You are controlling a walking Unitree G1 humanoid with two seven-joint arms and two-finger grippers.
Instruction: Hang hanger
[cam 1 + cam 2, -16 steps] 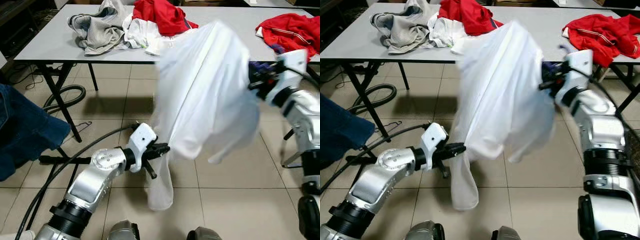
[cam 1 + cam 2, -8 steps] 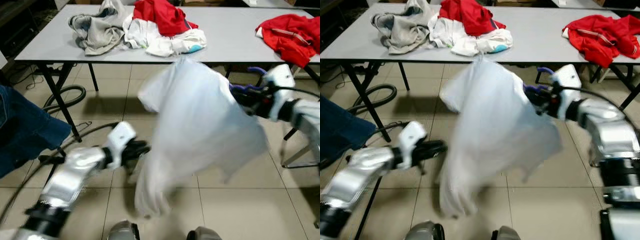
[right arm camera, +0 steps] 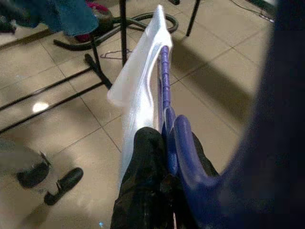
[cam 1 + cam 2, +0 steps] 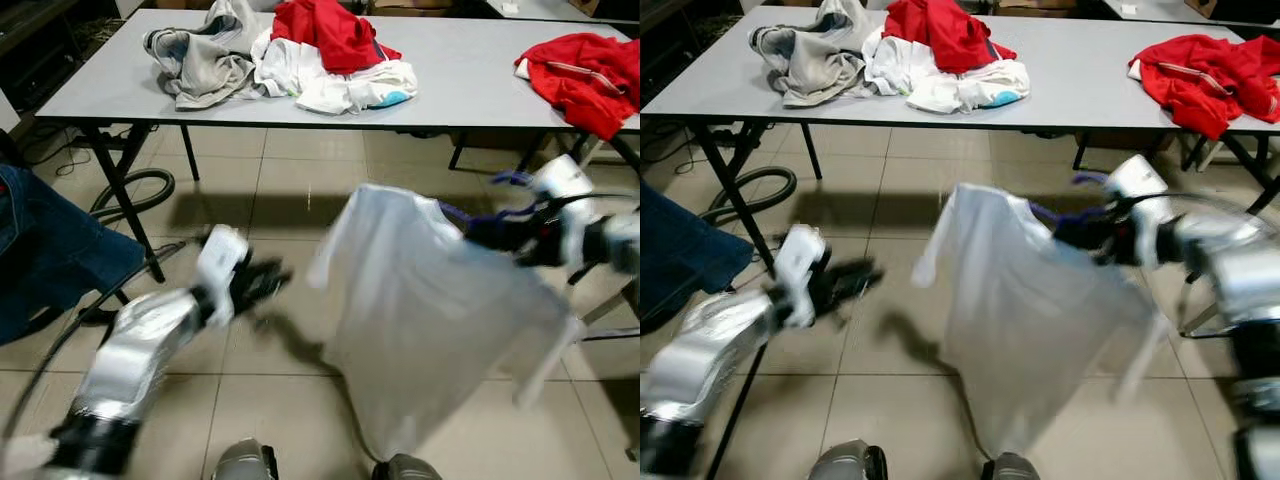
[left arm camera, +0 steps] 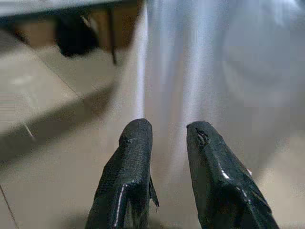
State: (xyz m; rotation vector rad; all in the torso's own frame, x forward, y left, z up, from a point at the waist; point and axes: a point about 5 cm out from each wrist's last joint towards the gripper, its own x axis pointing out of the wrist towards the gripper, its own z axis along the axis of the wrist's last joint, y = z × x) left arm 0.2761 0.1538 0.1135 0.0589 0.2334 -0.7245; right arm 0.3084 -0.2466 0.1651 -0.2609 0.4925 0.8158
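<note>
A white shirt [image 4: 430,320] hangs on a purple-blue hanger [image 4: 470,218] in front of me, above the tiled floor. My right gripper [image 4: 505,238] is shut on the hanger's neck; in the right wrist view its black fingers [image 3: 147,157] clamp the hanger [image 3: 164,81] beside the shirt's shoulder [image 3: 140,90]. My left gripper [image 4: 262,284] is low on the left, apart from the shirt. It is open with nothing between its fingers [image 5: 136,143], and the shirt [image 5: 205,71] hangs just beyond them. Both arms are motion-blurred.
A grey table [image 4: 480,80] stands ahead with a grey garment [image 4: 200,60], a red one [image 4: 335,30], a white one [image 4: 340,85] and another red one [image 4: 585,70]. Blue cloth [image 4: 50,250] hangs at left. A black hose [image 4: 135,195] and table legs [image 4: 125,200] cross the floor.
The right gripper has swung the hanger and shirt lower. The left gripper, earlier at the shirt's lower part, has drawn back left, apart from it.
</note>
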